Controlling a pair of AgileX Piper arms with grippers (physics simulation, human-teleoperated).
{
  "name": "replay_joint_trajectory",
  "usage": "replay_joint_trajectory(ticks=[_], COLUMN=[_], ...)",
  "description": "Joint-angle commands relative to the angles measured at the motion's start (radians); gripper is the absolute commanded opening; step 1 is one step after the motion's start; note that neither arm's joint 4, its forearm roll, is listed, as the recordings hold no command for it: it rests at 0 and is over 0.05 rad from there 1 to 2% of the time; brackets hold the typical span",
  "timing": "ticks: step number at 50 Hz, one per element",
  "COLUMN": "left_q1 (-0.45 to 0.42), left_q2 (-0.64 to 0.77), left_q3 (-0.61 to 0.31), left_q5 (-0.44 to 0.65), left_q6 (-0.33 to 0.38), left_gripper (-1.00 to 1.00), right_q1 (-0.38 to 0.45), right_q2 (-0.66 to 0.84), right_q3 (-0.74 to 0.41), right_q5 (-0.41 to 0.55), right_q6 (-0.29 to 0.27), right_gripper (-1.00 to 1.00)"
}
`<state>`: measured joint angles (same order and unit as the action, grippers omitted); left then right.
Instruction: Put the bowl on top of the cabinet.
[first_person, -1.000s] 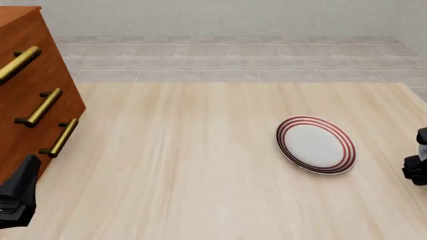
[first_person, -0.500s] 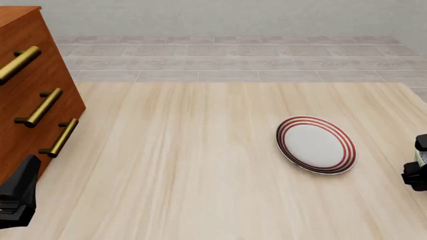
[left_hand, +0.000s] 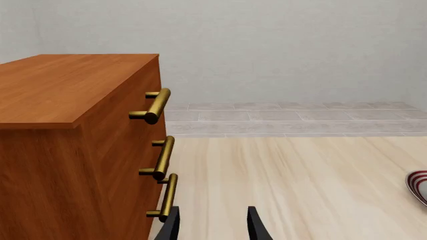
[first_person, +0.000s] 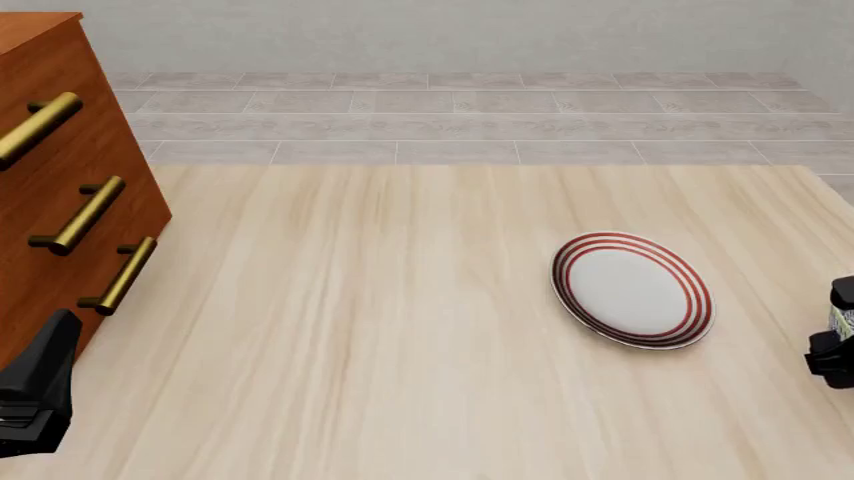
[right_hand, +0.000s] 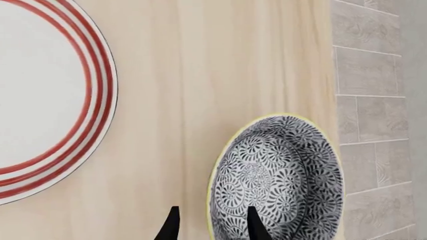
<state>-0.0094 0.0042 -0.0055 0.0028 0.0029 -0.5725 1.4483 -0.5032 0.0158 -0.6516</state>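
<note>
**End effectors parted, bowl rim between the right fingers**

Left end effector (left_hand: 212, 225) hangs spread and empty, the cabinet (left_hand: 73, 145) just beside it. Right end effector (right_hand: 211, 225) is spread astride the rim of the bowl (right_hand: 280, 180), plate (right_hand: 47, 100) nearby on the worktop (right_hand: 200, 60). Pinching so thin an edge could tip the bowl or let it slip.
</note>
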Motion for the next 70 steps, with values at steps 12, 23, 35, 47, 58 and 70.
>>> replay_joint_trajectory(ticks=[12,23,35,47,58,70], left_q1=[0.0,0.0,0.0,0.0,0.0,0.0], left_q2=[0.0,0.0,0.0,0.0,0.0,0.0], left_q3=[0.0,0.0,0.0,0.0,0.0,0.0], left_q5=[0.0,0.0,0.0,0.0,0.0,0.0], left_q6=[0.0,0.0,0.0,0.0,0.0,0.0], left_gripper=[1.0,1.0,1.0,1.0,1.0,1.0], right_q1=[0.007,0.021,0.049,0.146,0.268,0.454], right_q2=[0.007,-0.051,-0.164,-0.336,-0.499,-0.648], right_q3=[0.006,0.01,0.01,0.012,0.007,0.011], right_q5=[-0.012,0.023,0.099,0.219,0.299,0.332], right_q6=[-0.004,-0.006,-0.016,-0.005,-0.03,-0.048], right_gripper=[-1.0,-1.0,-1.0,-1.0,-1.0,-1.0])
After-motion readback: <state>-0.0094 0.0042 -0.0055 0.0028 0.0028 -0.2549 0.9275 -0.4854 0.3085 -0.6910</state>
